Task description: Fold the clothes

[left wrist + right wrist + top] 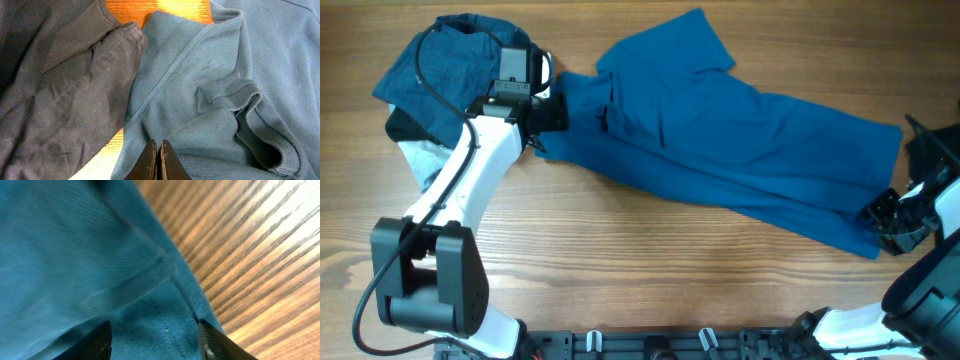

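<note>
the table point(650, 270) carries the blue polo shirt point(720, 140) stretched across it; expect it limp and light, so you should take hem and collar seams. the dark garment point(440, 60) lies heaped against its collar end. your wrist views show the fingers: left fingers point(149, 162) pressed together over the knit, right fingers point(100, 342) wide astride the hem.

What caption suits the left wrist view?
Left gripper, jaws shut, at a blue polo shirt beside a dark garment on the wooden table.
</note>
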Robot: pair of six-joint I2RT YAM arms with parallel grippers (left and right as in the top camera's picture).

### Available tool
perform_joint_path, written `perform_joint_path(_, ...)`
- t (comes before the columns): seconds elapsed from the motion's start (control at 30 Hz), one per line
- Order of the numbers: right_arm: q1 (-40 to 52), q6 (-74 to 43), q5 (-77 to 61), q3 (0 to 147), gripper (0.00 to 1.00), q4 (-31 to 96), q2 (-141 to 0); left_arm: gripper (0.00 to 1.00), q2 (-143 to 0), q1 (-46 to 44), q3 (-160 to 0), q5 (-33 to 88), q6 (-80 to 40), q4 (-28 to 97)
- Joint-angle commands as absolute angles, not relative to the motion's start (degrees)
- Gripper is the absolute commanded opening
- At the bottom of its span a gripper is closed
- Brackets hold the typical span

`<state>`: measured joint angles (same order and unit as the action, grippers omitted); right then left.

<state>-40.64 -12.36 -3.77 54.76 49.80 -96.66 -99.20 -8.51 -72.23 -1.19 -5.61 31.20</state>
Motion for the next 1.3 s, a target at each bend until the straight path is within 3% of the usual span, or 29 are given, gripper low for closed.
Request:
perform_joint_path(0.0, -40.36, -16.01, -0.08, 52.12, 0.49, 48.64, -97.3, 0.04, -98.67, -8.08, -72.58, -2.44, -4.69, 30.87)
perform_joint_path(0.1, -40.62, -20.1, 8.69, 51.66, 0.25, 48.51, -97.3, 0.04, -98.67, -8.08, -72.58, -2.46, -4.67, 30.85)
perform_joint_path(0.17, -41.08, -20.16, 11.68, 51.66, 0.16, 48.93, -97.3, 0.04, -98.67, -8.08, -72.6, -2.48, -4.67, 30.85)
perform_joint_path(0.2, -41.52, -20.25, 11.29, 51.68, 0.24, 49.36, -97.3, 0.04, -98.67, -8.08, -72.6, -2.46, -4.69, 30.85)
perform_joint_path(0.23, -41.89, -19.33, 8.95, 51.68, 0.59, 49.87, -97.3, 0.04, -98.67, -8.08, -72.58, -2.46, -4.69, 30.89)
perform_joint_path(0.27, -41.98, -18.55, 7.18, 51.72, 0.68, 50.15, -97.3, 0.04, -98.67, -8.08, -72.6, -2.46, -4.69, 31.0)
perform_joint_path(0.4, -41.98, -17.98, 5.72, 51.62, 0.72, 50.39, -97.3, 0.04, -98.67, -8.08, -72.6, -2.46, -4.67, 31.0)
perform_joint_path(0.43, -41.98, -18.09, 5.65, 51.27, 0.7, 50.09, -97.3, 0.04, -98.67, -8.08, -72.6, -2.46, -4.67, 31.05)
perform_joint_path(0.5, -41.98, -18.24, 3.42, 49.58, 0.52, 47.51, -97.3, 0.04, -98.67, -8.1, -72.6, -2.42, -4.69, 31.33)
perform_joint_path(0.57, -41.98, -18.2, 2.55, 47.0, 0.25, 44.58, -97.3, 0.04, -98.67, -8.1, -72.6, -2.39, -4.71, 33.04)
perform_joint_path(0.6, -42.09, -18.39, 4.58, 46.7, 0.05, 44.38, -97.3, 0.07, -98.67, -8.08, -72.6, -2.39, -4.69, 34.44)
perform_joint_path(0.8, -44.34, -21.39, 19.68, 56.69, 0.04, 49.32, -97.3, 0.22, -98.67, -8.1, -72.55, 2.37, -4.71, 38.74)
perform_joint_path(1.0, -44.36, -21.85, 18.81, 58.48, 0.06, 49.84, -97.3, 0.41, -101.36, -9.43, -71.81, 13.85, -4.67, 40.42)
perform_joint_path(1.13, -44.34, -21.06, 17.93, 58.48, 0.07, 50.02, -97.3, 0.5, -104.97, -13.15, -71.13, 14.59, -2.11, 41.32)
perform_joint_path(1.27, -44.27, -20.99, 16.47, 58.48, 0.07, 50.13, -97.3, 0.5, -109.93, -17.17, -71.13, 12.32, 0.27, 39.4)
